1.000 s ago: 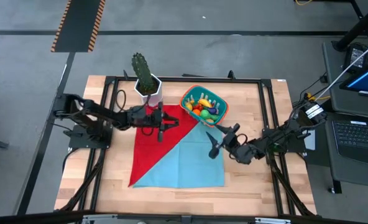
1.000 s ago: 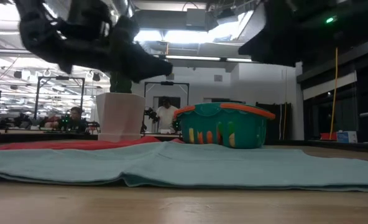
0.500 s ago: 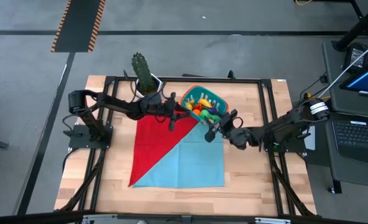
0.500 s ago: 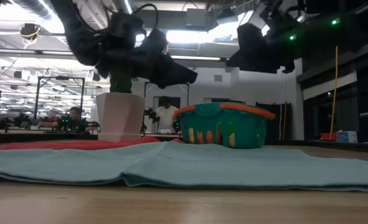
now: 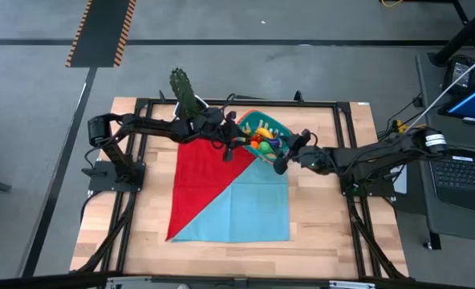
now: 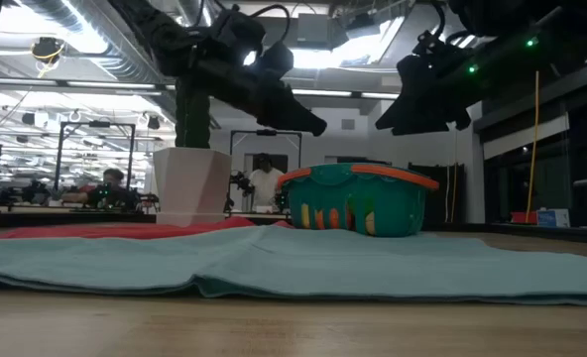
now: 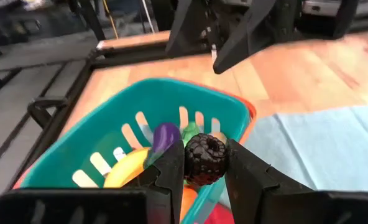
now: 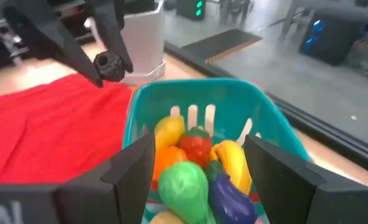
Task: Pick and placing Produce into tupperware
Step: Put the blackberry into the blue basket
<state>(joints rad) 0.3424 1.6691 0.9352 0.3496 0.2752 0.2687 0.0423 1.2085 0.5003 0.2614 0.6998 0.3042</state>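
The teal tub with an orange rim (image 5: 263,134) stands on the far middle of the table, on the corner of a cloth. It holds several toy fruits and vegetables (image 8: 196,163): yellow, red, orange, green and purple. My left gripper (image 5: 233,144) hangs just left of the tub, above its rim, shut on a small dark berry (image 7: 204,160). The berry also shows in the right wrist view (image 8: 109,65). My right gripper (image 5: 283,157) is open and empty at the tub's near right side, its fingers (image 8: 268,171) wide apart and facing the tub (image 8: 202,102). My left gripper pinches the dark berry by its two sides (image 7: 188,164) between its two fingers. The fingers slant down from the table's left. The berry is lifted clear, above the tub's left rim (image 7: 134,93).
A tall green cactus in a white pot (image 5: 187,98) stands just left of the tub, close behind my left arm. A red and light-blue cloth (image 5: 221,197) covers the table's middle. Bare wood (image 5: 334,217) lies on either side of it.
My left gripper has gone from over the red cloth toward the table's right and far side, up to the tub's left rim. My right gripper has gone from over the blue cloth toward the far edge, up to the tub's near right side.
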